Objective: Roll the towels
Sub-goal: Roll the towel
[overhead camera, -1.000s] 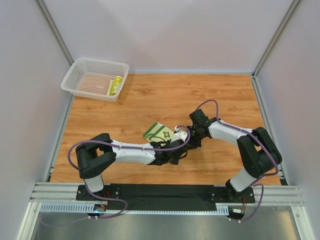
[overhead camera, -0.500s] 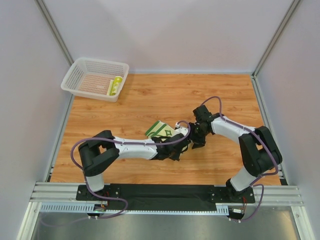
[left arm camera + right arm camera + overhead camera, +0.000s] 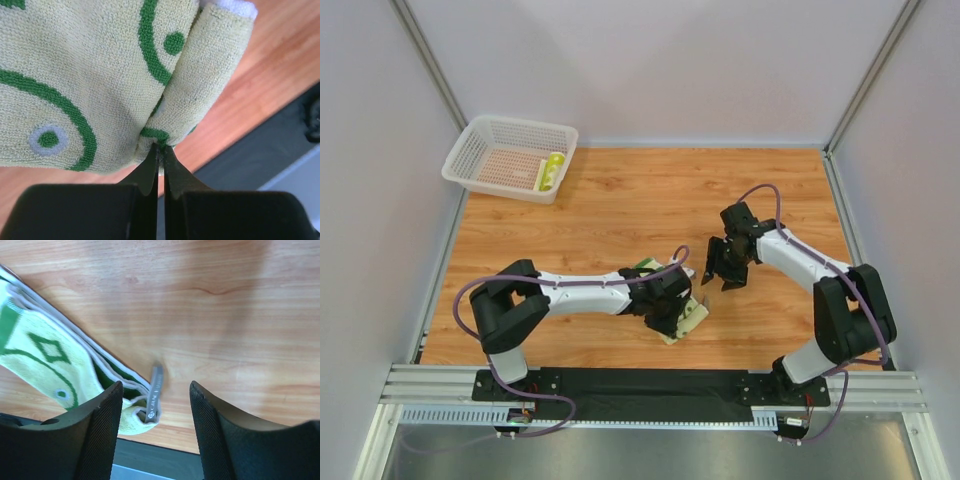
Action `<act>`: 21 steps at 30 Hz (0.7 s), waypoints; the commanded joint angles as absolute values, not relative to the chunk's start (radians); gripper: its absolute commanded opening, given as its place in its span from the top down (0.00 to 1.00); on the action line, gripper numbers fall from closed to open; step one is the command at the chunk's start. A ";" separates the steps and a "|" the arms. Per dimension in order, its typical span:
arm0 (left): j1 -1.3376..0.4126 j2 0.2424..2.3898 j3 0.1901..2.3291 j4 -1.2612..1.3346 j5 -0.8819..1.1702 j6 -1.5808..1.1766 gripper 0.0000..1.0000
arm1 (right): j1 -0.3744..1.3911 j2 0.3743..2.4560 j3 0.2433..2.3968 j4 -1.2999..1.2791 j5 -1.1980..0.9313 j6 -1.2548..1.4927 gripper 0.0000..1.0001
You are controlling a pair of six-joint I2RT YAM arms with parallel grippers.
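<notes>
The left gripper pinches the towel by a folded edge at the desk's near middle, while the right gripper, spread and empty, hovers just right of its free corner.

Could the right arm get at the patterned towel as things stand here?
Probably yes. The right gripper hangs open just beside the patterned towel, with bare table between them. The left gripper is shut on one edge, so only the towel's free end looks reachable.
</notes>
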State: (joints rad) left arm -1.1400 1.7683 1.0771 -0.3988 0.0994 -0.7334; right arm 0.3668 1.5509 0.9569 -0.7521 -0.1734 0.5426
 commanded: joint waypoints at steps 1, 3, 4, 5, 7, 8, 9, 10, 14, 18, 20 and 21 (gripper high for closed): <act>-1.097 1.694 1.049 -0.391 0.320 -0.839 1.00 | 0.361 1.468 0.997 -0.805 -0.138 0.511 0.42; -1.069 1.683 1.016 -0.332 0.386 -0.902 1.00 | 0.362 1.437 0.996 -0.822 -0.143 0.508 0.41; -1.039 1.675 1.002 -0.309 0.450 -0.920 1.00 | 0.362 1.428 0.991 -0.827 -0.152 0.505 0.41; -1.025 1.671 0.973 -0.283 0.481 -0.940 1.00 | 0.361 1.418 0.988 -0.827 -0.156 0.505 0.41; -0.984 1.661 0.940 -0.204 0.564 -1.004 1.00 | 0.362 1.382 0.973 -0.833 -0.181 0.496 0.41; -0.970 1.657 0.910 -0.177 0.587 -1.026 1.00 | 0.359 1.368 0.965 -0.831 -0.189 0.492 0.41; -0.956 1.652 0.894 -0.123 0.607 -1.043 1.00 | 0.360 1.344 0.959 -0.830 -0.201 0.489 0.41; -0.931 1.641 0.879 -0.098 0.635 -1.057 1.00 | 0.362 1.329 0.950 -0.827 -0.239 0.480 0.41; -0.864 1.654 0.784 0.113 0.747 -1.202 1.00 | 0.365 1.267 0.876 -0.784 -0.356 0.486 0.40; -0.824 1.693 0.750 0.199 0.805 -1.276 1.00 | 0.383 1.221 0.786 -0.723 -0.417 0.535 0.38; -0.815 1.709 0.747 0.213 0.816 -1.290 1.00 | 0.397 1.216 0.729 -0.660 -0.443 0.575 0.37; -0.807 1.724 0.746 0.221 0.827 -1.298 1.00 | 0.406 1.216 0.713 -0.635 -0.468 0.589 0.37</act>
State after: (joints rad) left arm -0.8215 1.7012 0.7456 0.1047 0.7380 -1.2133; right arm 0.3832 1.2350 0.7639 -0.7361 -0.3737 0.5327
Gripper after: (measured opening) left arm 0.009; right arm 0.626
